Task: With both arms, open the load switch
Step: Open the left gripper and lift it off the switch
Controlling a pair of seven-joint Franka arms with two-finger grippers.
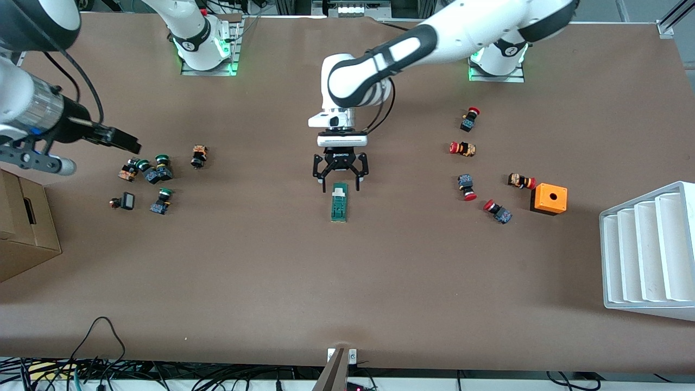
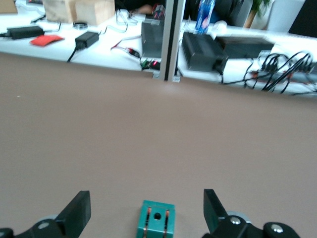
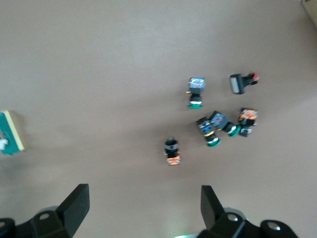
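The load switch is a narrow dark-green block lying mid-table, its white piece at the end farther from the front camera. My left gripper hangs open just over that white end, one finger to each side, touching nothing. In the left wrist view the switch's green end shows between the open fingers of the left gripper. My right gripper is up in the air over the green-capped buttons, open and empty. The switch sits at the edge of the right wrist view.
Green-capped push buttons cluster toward the right arm's end; red-capped ones and an orange cube lie toward the left arm's end. A white stepped rack and a cardboard box stand at the table's two ends.
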